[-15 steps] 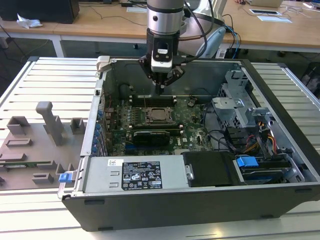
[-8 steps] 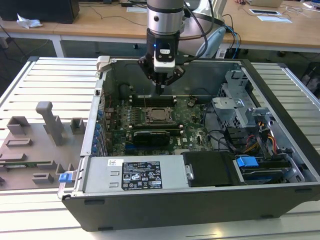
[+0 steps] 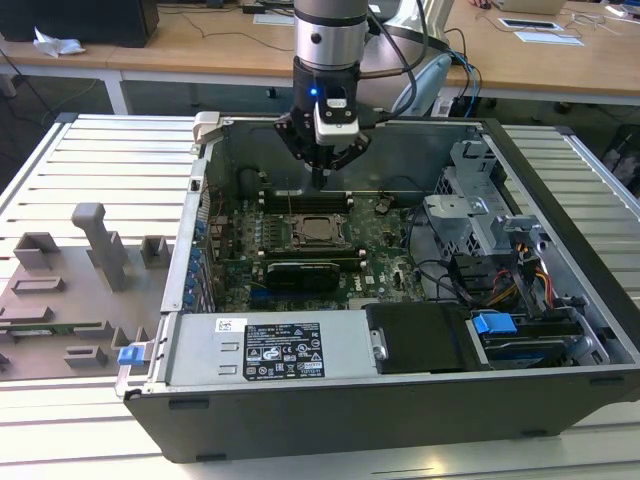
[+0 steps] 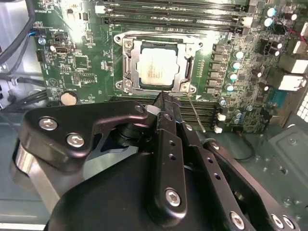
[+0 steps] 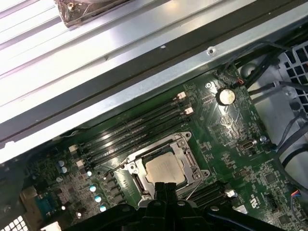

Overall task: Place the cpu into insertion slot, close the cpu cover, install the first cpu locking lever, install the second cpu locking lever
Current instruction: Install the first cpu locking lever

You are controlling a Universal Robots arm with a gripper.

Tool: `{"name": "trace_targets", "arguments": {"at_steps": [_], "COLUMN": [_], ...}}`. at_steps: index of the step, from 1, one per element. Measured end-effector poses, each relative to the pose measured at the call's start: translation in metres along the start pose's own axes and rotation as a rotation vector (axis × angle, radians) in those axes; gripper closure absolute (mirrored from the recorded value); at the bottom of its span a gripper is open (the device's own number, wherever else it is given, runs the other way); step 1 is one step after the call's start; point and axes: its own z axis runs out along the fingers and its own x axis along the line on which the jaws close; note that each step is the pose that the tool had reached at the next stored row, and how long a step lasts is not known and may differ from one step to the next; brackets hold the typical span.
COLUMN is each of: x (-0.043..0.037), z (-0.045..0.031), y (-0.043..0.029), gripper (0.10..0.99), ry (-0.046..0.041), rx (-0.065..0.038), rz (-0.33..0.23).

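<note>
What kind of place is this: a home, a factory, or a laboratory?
Probably a robotics laboratory or workshop. An arm hangs over an open computer case, the case sits on a slatted metal bench, and wooden desks stand behind.

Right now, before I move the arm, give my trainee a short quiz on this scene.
1. True or false: the chip sits in the socket.
2. The gripper is: A wide open, B shut, C holding the chip.
3. In the exterior view, the blue-tabbed drive lies toward which side of the case?
Key: 1 true; 2 B; 3 the exterior view's right.
</note>
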Motion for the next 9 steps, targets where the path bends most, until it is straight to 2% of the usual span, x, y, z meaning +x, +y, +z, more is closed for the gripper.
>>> {"name": "trace_targets", "arguments": {"at_steps": [9], "x": [0.0000], "z": [0.0000], "y": [0.0000], "gripper": [0.980], "ry": [0.0006], "rx": [-0.002], "rz": [-0.162]}}
